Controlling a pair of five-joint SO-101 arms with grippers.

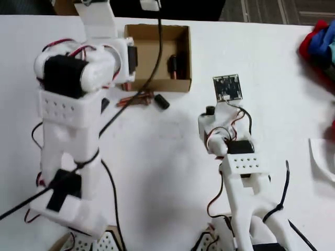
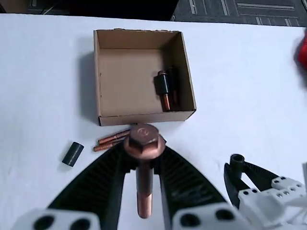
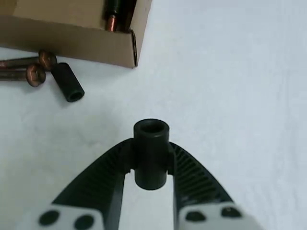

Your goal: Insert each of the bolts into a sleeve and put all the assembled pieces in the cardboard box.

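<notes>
Misalignment at the mating is judged the main risk: the bolt (image 2: 141, 139) is gripped just below its head with most of the shank left unsupported, so a small tilt could be turned into a jam at the bore of the sleeve (image 3: 151, 143), or the bolt could be pushed back through the grip. The sleeve is clamped around its middle and could be twisted or dropped if it is pressed off-axis. The loose bolts (image 2: 112, 140) and the loose sleeve (image 2: 73, 154), lying on the desk (image 2: 249, 96) just beyond the tips of the left end effector (image 2: 144, 155), between them and the box (image 2: 144, 72), could be scattered by a low swing. The left end effector is closed on the bolt, its fingers parted only by the shank. The right end effector (image 3: 151, 167) is closed on the sleeve, whose open bore is left exposed; it is held off to the side of the left one, not yet touching it. Two assembled pieces are seen lying inside the box.
</notes>
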